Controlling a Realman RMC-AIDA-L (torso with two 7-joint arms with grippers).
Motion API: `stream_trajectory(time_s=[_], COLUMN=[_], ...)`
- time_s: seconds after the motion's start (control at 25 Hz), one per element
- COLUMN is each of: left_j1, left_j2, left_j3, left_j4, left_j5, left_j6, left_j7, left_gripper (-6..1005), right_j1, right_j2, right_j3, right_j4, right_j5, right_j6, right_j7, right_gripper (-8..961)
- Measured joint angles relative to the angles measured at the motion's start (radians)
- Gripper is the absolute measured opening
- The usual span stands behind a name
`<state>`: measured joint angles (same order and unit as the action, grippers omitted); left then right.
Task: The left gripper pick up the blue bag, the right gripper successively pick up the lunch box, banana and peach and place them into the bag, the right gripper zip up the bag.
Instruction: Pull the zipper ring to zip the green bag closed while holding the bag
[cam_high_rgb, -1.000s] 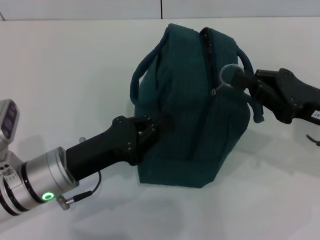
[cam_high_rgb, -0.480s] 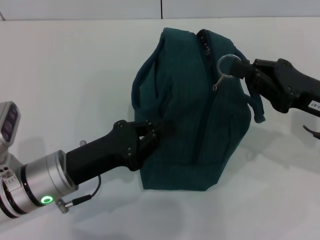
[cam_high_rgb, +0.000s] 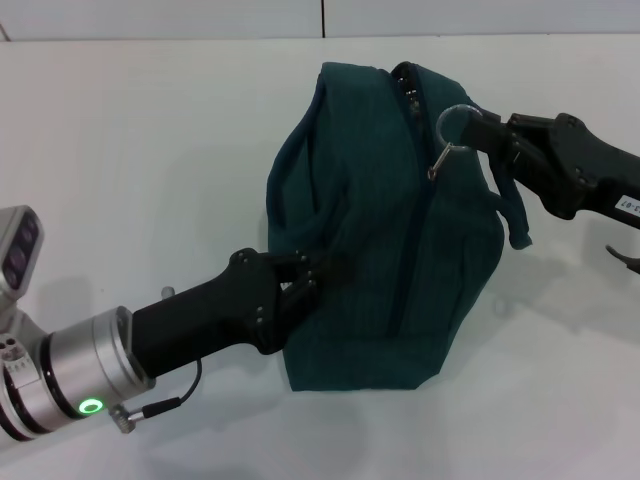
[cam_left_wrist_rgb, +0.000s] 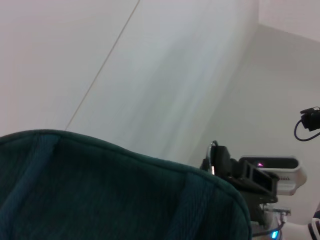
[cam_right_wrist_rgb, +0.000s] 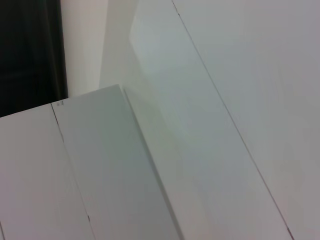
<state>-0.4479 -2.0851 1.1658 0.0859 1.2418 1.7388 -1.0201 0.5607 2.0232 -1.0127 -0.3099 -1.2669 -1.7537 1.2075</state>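
**At centre: bag pinned by both grippers**

On a white table (cam_high_rgb: 150, 150), a dark teal bag (cam_high_rgb: 400, 270), standing upright at the middle. From 7 o'clock, left gripper (cam_high_rgb: 305, 282) reaching in, fingers pinching the bag's near side fabric. From 3 o'clock, right gripper (cam_high_rgb: 488, 137) at the bag's upper right, pressed together on a metal ring (cam_high_rgb: 452, 125) hooked to the zipper pull (cam_high_rgb: 434, 166). Zipper (cam_high_rgb: 412, 210) running from 12 toward 6 down the bag's face, closed below the pull, slightly gaping at the top end. Handle strap (cam_high_rgb: 512, 215) hanging at 3 o'clock under the right gripper. Left wrist view with teal fabric across its lower part, right gripper beyond it.
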Motion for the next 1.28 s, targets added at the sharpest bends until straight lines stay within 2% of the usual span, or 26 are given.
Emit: stream_trajectory(time_s=[1.28], left_j1=[-0.001], left_j2=[0.006], left_j3=[0.011], left_j4=[0.039], left_j5=[0.144], left_j6=[0.074], left_j7=[-0.015], left_gripper=[48], right_j1=[0.05], right_j2=[0.002], right_j3=[-0.007], right_j4=[0.0], right_j5=[0.026], right_j6=[0.062], right_j7=[0.008], right_gripper=[12])
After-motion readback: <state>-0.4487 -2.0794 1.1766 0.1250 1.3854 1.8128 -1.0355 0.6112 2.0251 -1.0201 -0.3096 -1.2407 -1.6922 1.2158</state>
